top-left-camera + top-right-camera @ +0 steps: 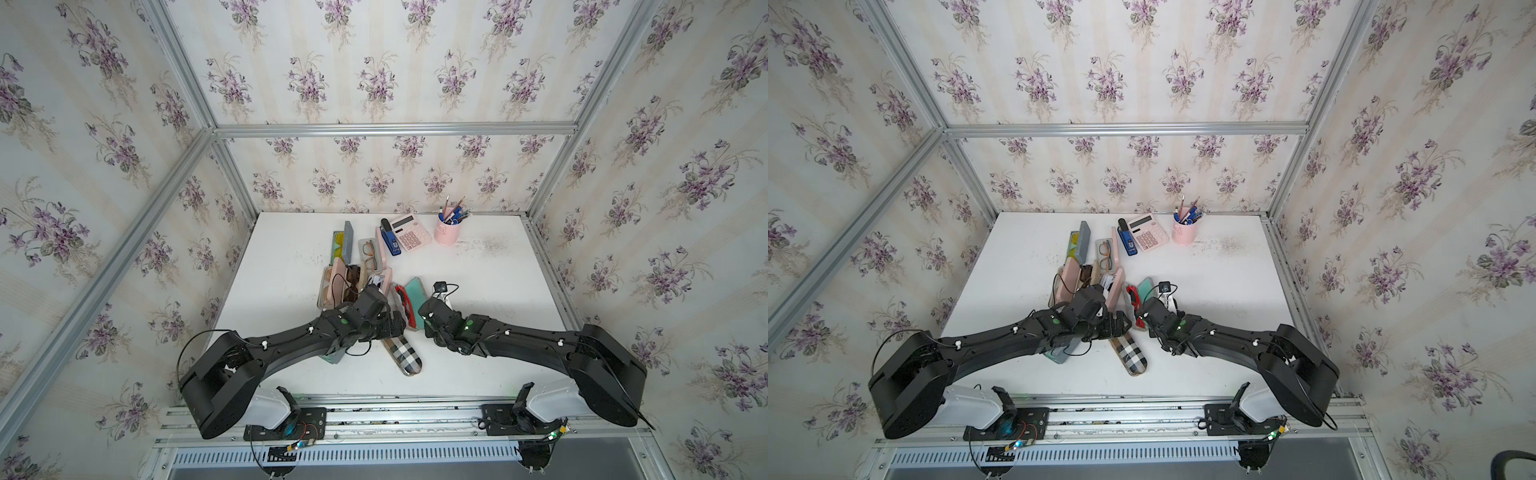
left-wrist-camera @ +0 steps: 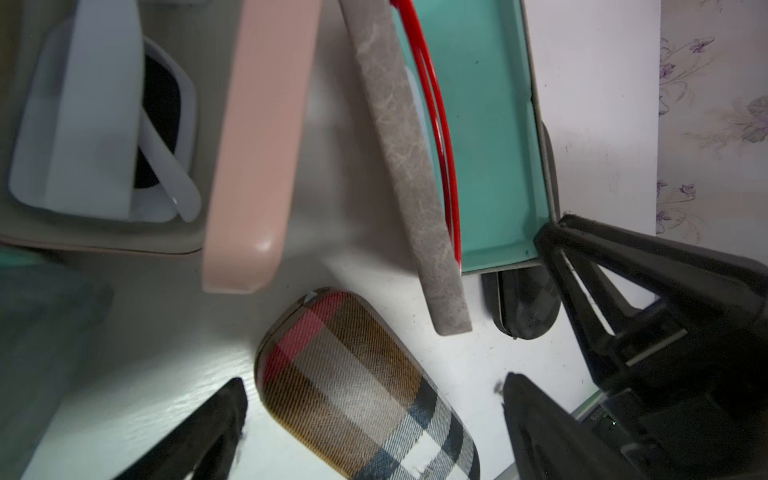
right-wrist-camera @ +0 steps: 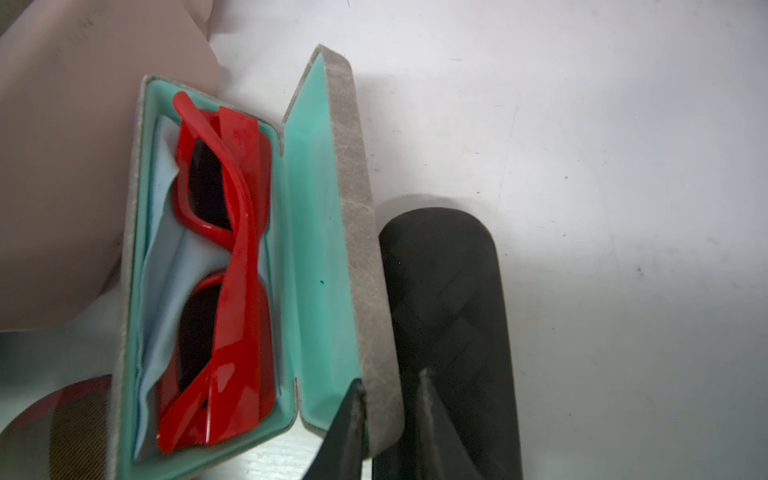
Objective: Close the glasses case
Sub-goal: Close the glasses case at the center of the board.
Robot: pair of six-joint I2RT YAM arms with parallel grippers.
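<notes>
Lid of grey glasses case [image 3: 328, 232], open w/ red sunglasses [image 3: 245, 249] inside, pinched in right pincer [image 3: 390, 378]; black case [image 3: 440, 291] just beside outer finger. Left pincer [image 2: 374, 380] wide over plaid case [image 2: 353, 386], pink case [image 2: 262, 145] ahead.

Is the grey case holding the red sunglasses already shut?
No: the right wrist view shows the grey case with its lid standing open, red sunglasses inside, and the right claw pinching the lid's edge.
</notes>
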